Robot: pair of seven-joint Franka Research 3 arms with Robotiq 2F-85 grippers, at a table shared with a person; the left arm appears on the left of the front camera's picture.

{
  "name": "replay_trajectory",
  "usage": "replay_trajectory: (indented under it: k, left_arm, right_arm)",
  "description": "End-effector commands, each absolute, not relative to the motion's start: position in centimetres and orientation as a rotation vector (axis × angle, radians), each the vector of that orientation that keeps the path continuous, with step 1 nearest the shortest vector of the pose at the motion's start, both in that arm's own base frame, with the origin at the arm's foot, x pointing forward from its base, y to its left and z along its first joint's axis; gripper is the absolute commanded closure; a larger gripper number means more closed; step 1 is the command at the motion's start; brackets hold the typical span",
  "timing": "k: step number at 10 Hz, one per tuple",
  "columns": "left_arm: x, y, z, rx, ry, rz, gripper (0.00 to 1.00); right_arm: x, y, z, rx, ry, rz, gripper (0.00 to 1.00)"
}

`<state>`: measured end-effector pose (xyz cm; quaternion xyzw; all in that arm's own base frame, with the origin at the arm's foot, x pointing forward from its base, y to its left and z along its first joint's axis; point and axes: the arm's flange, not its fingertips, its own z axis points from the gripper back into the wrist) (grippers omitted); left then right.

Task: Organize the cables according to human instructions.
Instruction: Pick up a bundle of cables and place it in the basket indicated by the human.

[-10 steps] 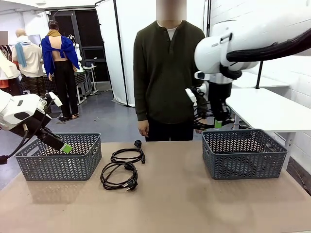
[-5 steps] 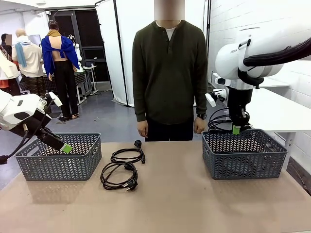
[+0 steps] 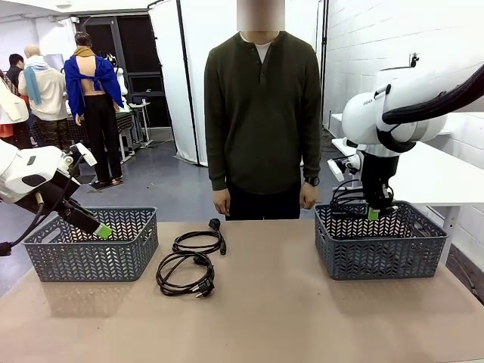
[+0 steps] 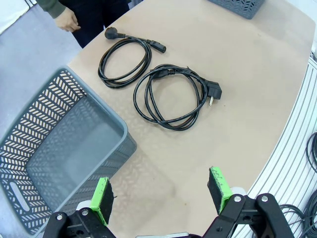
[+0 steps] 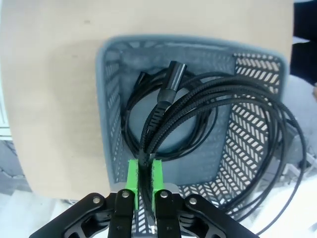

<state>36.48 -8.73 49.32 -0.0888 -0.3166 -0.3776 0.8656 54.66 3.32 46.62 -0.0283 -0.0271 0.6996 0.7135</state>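
**Right end effector (image 5: 143,171) closed on held cable (image 5: 168,120), hanging above right basket (image 5: 105,124).**
The bunched loops are pinched together, apparently so the coil drops in whole. Directly beneath, a second cable (image 5: 128,111) appears to lie in that basket. Left end effector (image 4: 159,191) stands open, gripping nothing, over the table beside the empty left basket (image 4: 34,129). Beyond it, near cable (image 4: 141,101) and far cable (image 4: 101,67) lie on the surface (image 4: 247,74), awaiting sorting. Count: four cables, two baskets.

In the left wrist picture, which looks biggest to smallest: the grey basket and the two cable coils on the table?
1. grey basket (closest to the camera, which helps)
2. nearer cable coil
3. farther cable coil
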Motion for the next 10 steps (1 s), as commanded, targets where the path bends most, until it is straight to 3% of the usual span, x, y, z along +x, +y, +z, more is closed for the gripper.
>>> replay_trajectory:
  k: [1,6,7,10]
  left_arm:
    - [36.6,-8.7,49.3,-0.188,-0.663,-0.778,0.0]
    - [36.6,-8.7,49.3,-0.188,-0.663,-0.778,0.0]
    - [36.6,-8.7,49.3,-0.188,-0.663,-0.778,0.0]
    - [36.6,-8.7,49.3,-0.188,-0.663,-0.778,0.0]
  right_arm:
    - [54.9,2.6,45.3,-0.045,-0.119,1.58,1.0]
    - [56.3,2.5,43.4,-0.027,-0.131,1.57,1.0]
    - [56.6,2.5,43.2,-0.032,-0.13,1.566,0.92]
    - [56.9,2.5,43.4,0.016,-0.123,1.551,0.34]
